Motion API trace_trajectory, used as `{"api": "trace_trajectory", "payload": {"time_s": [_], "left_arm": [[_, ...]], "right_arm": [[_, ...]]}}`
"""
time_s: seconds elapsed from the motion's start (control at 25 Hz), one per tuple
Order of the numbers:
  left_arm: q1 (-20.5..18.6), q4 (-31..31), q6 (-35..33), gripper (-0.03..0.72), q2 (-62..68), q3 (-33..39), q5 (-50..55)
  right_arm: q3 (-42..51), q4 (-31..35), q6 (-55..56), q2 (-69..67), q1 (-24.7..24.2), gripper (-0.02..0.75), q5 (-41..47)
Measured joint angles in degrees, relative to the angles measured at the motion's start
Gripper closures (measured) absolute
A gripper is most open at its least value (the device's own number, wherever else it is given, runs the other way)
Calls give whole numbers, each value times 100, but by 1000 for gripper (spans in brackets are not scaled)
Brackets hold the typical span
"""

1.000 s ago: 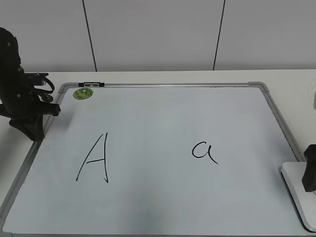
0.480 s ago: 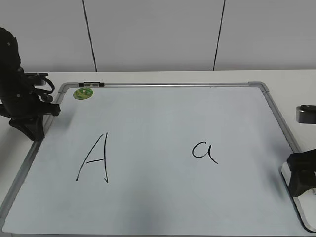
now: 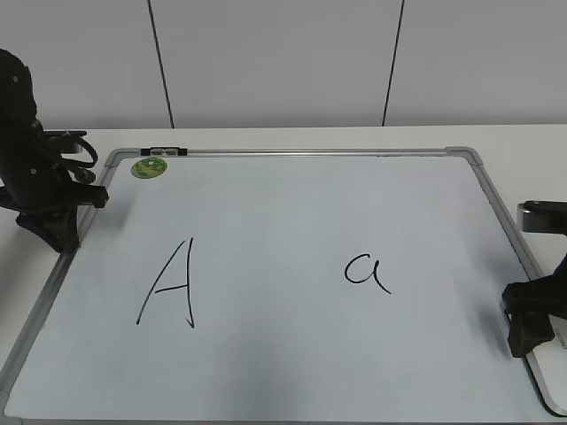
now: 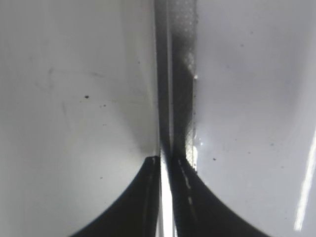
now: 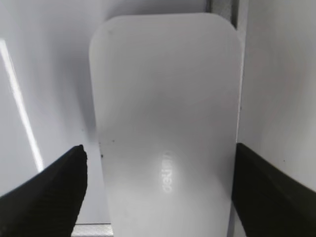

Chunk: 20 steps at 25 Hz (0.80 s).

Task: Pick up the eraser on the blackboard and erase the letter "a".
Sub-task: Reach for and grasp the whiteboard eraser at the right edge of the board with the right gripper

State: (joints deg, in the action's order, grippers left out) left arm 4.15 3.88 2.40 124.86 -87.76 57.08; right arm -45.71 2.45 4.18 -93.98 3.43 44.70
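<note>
The blackboard (image 3: 283, 212) lies flat on the table with the small letter "a" (image 3: 366, 273) right of centre. The white eraser (image 3: 549, 382) lies at the board's right edge, partly hidden by my right arm. In the right wrist view the eraser (image 5: 165, 123) fills the middle, grey lettering facing up. My right gripper (image 5: 159, 148) (image 3: 530, 332) is open, one finger on each side of the eraser, with small gaps. My left gripper (image 4: 166, 159) (image 3: 60, 237) is shut and empty over the board's left frame (image 4: 170, 74).
A capital "A" (image 3: 170, 297) is drawn on the board's left half. A round green magnet (image 3: 149, 166) sits at the top left corner. The board's silver frame (image 5: 224, 6) runs beside the eraser. White table surrounds the board.
My right arm has come in from the right edge and moved down and left over the eraser. The left arm has not moved.
</note>
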Motion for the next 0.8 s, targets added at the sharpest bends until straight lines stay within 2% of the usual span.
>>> {"api": "trace_trajectory", "payload": {"time_s": [0.28,0.52,0.8], "left_arm": [[0,0,0,624,0,0,0],[0,0,0,624,0,0,0],[0,0,0,623,0,0,0]], "right_arm": [[0,-4,0,-188,0,86,-93],[0,-110,0,-201,-11,203,-95],[0,-110,0,-201,-11,207,-95]]}}
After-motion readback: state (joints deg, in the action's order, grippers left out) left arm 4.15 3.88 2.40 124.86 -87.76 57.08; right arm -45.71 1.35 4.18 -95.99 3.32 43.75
